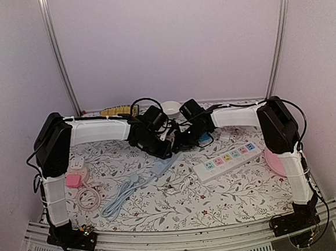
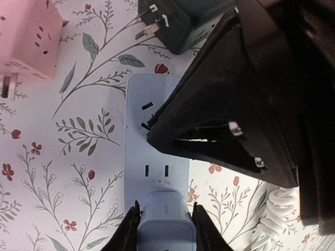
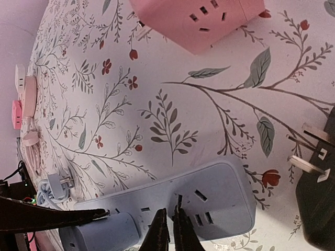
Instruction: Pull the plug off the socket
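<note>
A pale blue plug (image 2: pixel 164 222) sits in the pale blue socket strip (image 2: pixel 138 141), which lies flat on the floral tablecloth. My left gripper (image 2: pixel 165 209) is shut on the plug, one finger against each side. My right gripper (image 3: pixel 170 214) is shut, and its tips rest on top of the strip (image 3: pixel 230 193) beside an empty outlet, just right of the plug (image 3: pixel 102 232). In the top view both grippers meet over the strip (image 1: pixel 162 166) at mid-table, the left gripper (image 1: pixel 157 146) beside the right gripper (image 1: pixel 178 141).
A pink cube adapter (image 3: pixel 204 21) and a dark adapter (image 3: pixel 316 198) with bare prongs lie just past the strip. A white power strip (image 1: pixel 228 160), a pink plate (image 1: pixel 278 160), a white bowl (image 1: pixel 170 108), small adapters (image 1: pixel 74 173) and the strip's cable (image 1: pixel 118 199) also lie on the table.
</note>
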{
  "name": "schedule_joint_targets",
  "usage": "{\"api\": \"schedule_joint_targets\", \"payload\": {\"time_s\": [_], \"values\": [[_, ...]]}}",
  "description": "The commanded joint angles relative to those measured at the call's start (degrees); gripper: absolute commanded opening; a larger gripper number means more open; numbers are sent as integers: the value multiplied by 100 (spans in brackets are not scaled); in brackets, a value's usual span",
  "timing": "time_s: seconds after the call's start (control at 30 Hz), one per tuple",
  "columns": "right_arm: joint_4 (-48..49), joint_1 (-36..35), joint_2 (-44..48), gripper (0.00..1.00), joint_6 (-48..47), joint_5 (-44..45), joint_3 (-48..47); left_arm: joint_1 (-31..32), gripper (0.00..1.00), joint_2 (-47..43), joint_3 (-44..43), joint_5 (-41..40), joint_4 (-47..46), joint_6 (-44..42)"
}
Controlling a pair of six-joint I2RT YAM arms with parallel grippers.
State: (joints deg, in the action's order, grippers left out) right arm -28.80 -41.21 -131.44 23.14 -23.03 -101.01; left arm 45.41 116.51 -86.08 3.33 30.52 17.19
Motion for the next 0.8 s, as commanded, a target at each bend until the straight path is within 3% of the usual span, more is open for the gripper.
{"api": "schedule_joint_targets", "payload": {"time_s": [0.0,0.43,0.77], "values": [[-880,-54,-498,8,-72,547,339,175,0,-321,-77,-526,-652,-189],[-1015,-54,-548,8,-177,783,175,269,0,-788,567,-1194,-835,-304],[-1165,-158,-597,8,-252,1115,155,3,0,-860,423,-440,-794,-12]]}}
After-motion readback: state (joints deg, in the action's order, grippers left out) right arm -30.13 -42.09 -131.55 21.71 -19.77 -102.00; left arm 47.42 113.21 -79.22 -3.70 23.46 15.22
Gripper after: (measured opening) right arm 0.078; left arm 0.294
